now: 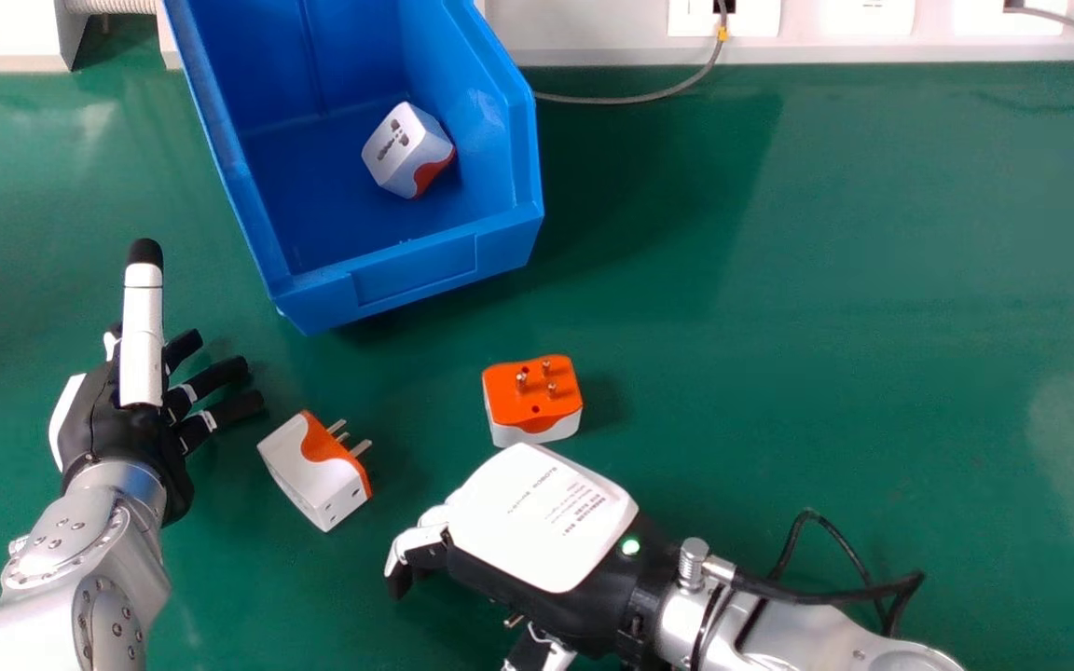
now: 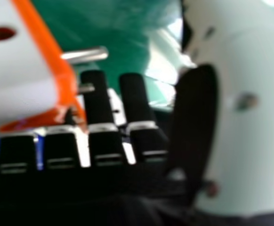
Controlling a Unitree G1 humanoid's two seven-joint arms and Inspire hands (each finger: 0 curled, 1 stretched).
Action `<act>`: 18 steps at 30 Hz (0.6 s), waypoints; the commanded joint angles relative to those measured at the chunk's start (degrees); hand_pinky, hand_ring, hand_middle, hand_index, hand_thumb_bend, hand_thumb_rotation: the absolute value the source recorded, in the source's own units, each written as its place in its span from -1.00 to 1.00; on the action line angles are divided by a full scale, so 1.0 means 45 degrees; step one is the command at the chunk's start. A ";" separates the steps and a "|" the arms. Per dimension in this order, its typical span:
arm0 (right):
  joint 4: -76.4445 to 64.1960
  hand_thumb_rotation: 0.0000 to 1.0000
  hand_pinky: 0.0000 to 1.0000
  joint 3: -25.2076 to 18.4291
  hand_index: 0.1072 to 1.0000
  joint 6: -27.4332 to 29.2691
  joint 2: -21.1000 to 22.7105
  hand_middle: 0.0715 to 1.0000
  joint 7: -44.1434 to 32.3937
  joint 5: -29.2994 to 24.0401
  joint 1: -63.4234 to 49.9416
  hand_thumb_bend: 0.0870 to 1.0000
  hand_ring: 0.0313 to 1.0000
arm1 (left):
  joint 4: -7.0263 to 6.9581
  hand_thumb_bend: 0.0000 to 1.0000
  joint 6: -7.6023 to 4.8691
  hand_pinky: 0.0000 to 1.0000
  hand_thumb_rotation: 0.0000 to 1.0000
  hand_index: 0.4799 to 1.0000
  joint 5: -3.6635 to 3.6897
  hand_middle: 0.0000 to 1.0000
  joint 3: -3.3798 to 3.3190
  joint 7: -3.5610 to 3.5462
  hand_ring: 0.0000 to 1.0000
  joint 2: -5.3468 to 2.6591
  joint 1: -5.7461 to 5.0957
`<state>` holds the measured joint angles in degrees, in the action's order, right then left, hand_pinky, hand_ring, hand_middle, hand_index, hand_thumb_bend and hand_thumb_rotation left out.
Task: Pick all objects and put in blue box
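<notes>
Nearest us in the right hand view is a white plastic plug adapter with an orange band, its metal pins towards the thumb. Our right hand is half closed, fingers bent round it; how firmly, we cannot tell.

The head view adds that hand's back, pins peeping from beneath. Just ahead of it stands an orange-faced adapter; beside our open, empty left hand lies a white-and-orange one. Beyond both hands, the blue plastic box holds another adapter. We judge this a pick under way: next, we should secure the grip, lift clear of the orange-faced one and carry to the box.
</notes>
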<state>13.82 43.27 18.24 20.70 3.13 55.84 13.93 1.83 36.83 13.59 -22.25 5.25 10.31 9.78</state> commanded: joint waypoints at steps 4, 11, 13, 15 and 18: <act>0.0586 -0.98 -0.05 -0.0363 -0.02 -0.0695 0.0486 0.03 -0.0175 0.0430 -0.0016 -0.02 -0.02 | -0.0213 0.65 0.0122 0.38 0.86 1.00 0.0019 0.84 -0.0085 0.0077 0.55 0.0077 0.0060; 0.0730 -0.99 -0.07 -0.0317 -0.06 -0.0395 0.0512 -0.01 -0.0022 0.0293 0.0073 -0.03 -0.05 | -0.0055 0.66 0.0030 0.38 0.86 1.00 0.0010 0.84 -0.0116 0.0031 0.55 0.0117 0.0088; 0.0737 -0.99 -0.08 -0.0363 -0.08 -0.0289 0.0516 -0.04 -0.0027 0.0154 0.0082 -0.04 -0.08 | -0.0102 0.66 0.0076 0.38 0.86 1.00 -0.0002 0.84 -0.0116 0.0050 0.55 0.0111 0.0094; 0.0777 -1.00 -0.09 -0.0428 -0.10 -0.0142 0.0510 -0.05 0.0044 0.0010 0.0105 -0.05 -0.10 | -0.0039 0.67 0.0042 0.38 0.86 1.00 -0.0017 0.84 -0.0128 0.0040 0.56 0.0122 0.0108; 0.0790 -1.00 -0.09 -0.0503 -0.11 -0.0002 0.0507 -0.06 0.0143 -0.0089 0.0118 -0.05 -0.10 | -0.0023 0.67 0.0015 0.38 0.86 1.00 -0.0031 0.84 -0.0132 0.0042 0.56 0.0112 0.0107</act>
<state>15.40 42.58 20.56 20.72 4.08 53.82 13.96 1.79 36.91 13.56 -22.82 5.28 10.32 9.82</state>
